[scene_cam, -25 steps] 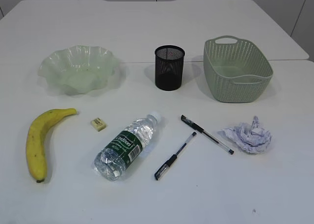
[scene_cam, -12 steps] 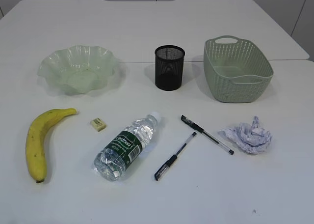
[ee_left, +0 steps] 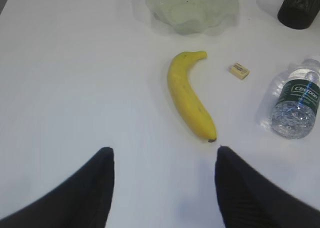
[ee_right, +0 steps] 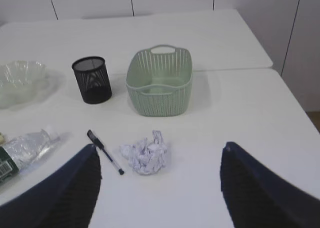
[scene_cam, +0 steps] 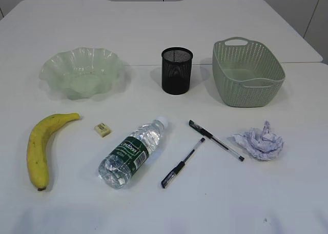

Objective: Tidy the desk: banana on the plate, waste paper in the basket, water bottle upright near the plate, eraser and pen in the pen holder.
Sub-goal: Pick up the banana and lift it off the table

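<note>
exterior view shows nothing tidied yet, and i take the pen holder (scene_cam: 177,70) as the landmark for every place. it stands upright at the back middle of the counter (scene_cam: 154,23), its mouth free to take things from above. left of the holder sits the plate (scene_cam: 82,72), bare; right of the holder sits the basket (scene_cam: 247,72), also bare. forward and far left of the holder lies the banana (scene_cam: 43,148), well apart from the plate. forward and left of the holder is the eraser (scene_cam: 102,129), and just forward of the holder the bottle (scene_cam: 133,153) lies on its side, cap toward the holder. two pens (scene_cam: 215,140) (scene_cam: 183,162) lie forward and a little right of the holder, near each other, not clearly touching. the paper (scene_cam: 260,142) lies forward and far right of the holder, in front of the basket.

left hand (ee_left: 162,188) is released, fingers spread, grasping nothing, looking at the banana's near tip; i judge the banana its likely first pick. right hand (ee_right: 160,188) is likewise released and bare, with the paper between its fingers in view, likely its first target.
</note>
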{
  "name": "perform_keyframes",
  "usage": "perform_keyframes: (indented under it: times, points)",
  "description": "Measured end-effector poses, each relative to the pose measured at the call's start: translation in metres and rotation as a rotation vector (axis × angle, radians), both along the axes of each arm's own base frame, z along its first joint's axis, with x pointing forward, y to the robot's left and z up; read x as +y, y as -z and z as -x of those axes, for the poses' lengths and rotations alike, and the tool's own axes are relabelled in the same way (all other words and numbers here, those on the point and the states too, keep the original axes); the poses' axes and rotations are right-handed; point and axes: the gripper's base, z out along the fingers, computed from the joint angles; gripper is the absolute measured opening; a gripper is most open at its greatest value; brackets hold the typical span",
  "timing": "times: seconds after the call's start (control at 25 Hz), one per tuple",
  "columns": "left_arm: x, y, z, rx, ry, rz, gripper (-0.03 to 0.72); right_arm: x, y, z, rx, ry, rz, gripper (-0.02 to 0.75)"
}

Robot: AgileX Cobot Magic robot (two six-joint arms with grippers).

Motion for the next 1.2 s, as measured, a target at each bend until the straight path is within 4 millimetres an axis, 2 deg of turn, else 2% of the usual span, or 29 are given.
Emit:
perform_keyframes:
  times: [0.2,0.44,0.72,0.92,1.04,1.2]
  points:
    - [-0.002,-0.022,-0.026,0.023,0.007,0.025,0.447,0.006,0.0,-0.037,0.191,-0.029,-0.058,0.549]
    - [-0.004,-0.04,-0.073,0.133,0.015,0.061,0.447,0.014,-0.003,-0.081,0.357,-0.089,-0.052,0.48]
    - [-0.005,-0.039,-0.128,0.275,0.016,0.091,0.447,0.017,-0.018,-0.131,0.479,-0.107,-0.033,0.471]
    - [-0.007,-0.042,-0.153,0.308,0.022,0.112,0.448,0.02,-0.029,-0.165,0.576,-0.12,-0.041,0.47]
    - [-0.007,-0.04,-0.17,0.324,0.02,0.121,0.457,0.021,-0.031,-0.182,0.645,-0.127,-0.039,0.47]
    - [-0.01,-0.027,-0.198,0.383,0.027,0.131,0.469,0.022,-0.025,-0.201,0.711,-0.13,-0.039,0.47]
